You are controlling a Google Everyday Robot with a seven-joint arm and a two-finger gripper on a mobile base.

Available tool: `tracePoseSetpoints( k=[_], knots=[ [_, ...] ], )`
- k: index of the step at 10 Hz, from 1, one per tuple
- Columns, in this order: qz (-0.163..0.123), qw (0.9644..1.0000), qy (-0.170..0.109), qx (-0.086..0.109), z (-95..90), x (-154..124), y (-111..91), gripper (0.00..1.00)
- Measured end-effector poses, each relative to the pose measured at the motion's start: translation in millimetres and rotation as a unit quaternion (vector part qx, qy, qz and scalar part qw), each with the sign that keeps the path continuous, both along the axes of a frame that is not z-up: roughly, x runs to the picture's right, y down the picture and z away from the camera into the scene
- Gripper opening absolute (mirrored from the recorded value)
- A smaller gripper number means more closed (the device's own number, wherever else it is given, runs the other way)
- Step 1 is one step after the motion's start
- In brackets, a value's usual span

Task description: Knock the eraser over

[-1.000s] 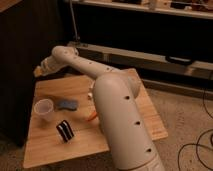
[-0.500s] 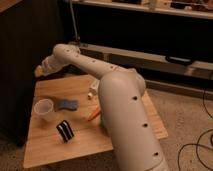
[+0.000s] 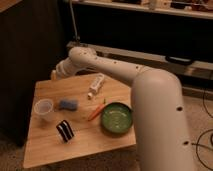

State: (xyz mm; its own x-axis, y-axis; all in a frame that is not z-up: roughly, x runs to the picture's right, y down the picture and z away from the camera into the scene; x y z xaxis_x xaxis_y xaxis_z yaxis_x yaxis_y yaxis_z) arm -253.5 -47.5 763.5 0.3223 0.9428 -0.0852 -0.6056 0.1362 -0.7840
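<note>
The eraser (image 3: pixel 64 131), a small black block with a white stripe, stands on the wooden table (image 3: pixel 50 150) near its front left. My gripper (image 3: pixel 53 75) is at the end of the white arm (image 3: pixel 105 65), above the table's back left corner. It is well behind the eraser and apart from it, with the clear cup (image 3: pixel 43 109) and the blue pad (image 3: pixel 68 104) lying between them.
A green bowl (image 3: pixel 117 118) sits at the table's right, with an orange carrot-like piece (image 3: pixel 96 112) beside it. A white bottle (image 3: pixel 97 84) lies at the back middle. A dark cabinet (image 3: pixel 25 55) stands on the left, and my arm's thick segment (image 3: pixel 160 125) fills the right.
My gripper has moved a little right, over the table's back left corner. The arm's thick segment has swung right, uncovering the bowl, the carrot-like piece and the bottle. The eraser has not moved.
</note>
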Motion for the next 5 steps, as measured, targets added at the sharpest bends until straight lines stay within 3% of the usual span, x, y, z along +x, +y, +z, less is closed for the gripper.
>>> tracePoseSetpoints(
  k=[3,5],
  knots=[
    [-0.003,0.9999,0.001,-0.015,-22.4,37,40,0.0],
    [-0.003,0.9996,-0.009,-0.028,-21.4,54,75,0.0]
  ],
)
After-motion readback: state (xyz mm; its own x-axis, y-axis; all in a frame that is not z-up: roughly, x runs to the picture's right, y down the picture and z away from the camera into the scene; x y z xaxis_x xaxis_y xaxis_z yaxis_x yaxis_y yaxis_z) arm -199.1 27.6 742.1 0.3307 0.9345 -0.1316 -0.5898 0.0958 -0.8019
